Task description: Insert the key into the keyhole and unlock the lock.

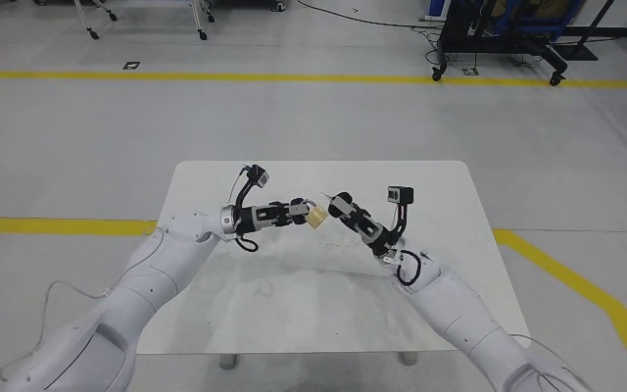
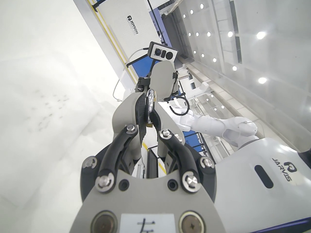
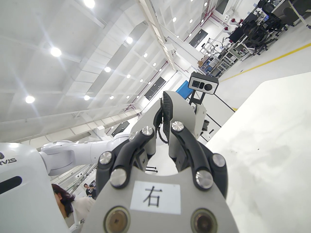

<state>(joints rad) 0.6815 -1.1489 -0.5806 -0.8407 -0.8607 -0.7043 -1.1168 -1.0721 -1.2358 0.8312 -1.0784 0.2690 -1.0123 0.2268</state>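
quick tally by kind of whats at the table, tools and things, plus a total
tools: 2, left tool and right tool
brass lock: 1, held in the left tool
table: 1
key: too small to tell, not counted
total: 4

Glossy white shells cover the left arm [image 1: 171, 260] and right arm [image 1: 460, 304], with black cable loops [image 1: 245, 242] at the wrists. The left gripper [image 2: 148, 105] and right gripper [image 3: 163, 107] have grey fingers [image 2: 124, 116], ribbed black pads [image 2: 141, 106], black linkages [image 2: 114, 151], silver screws [image 2: 192, 180] and white character labels [image 2: 147, 223].
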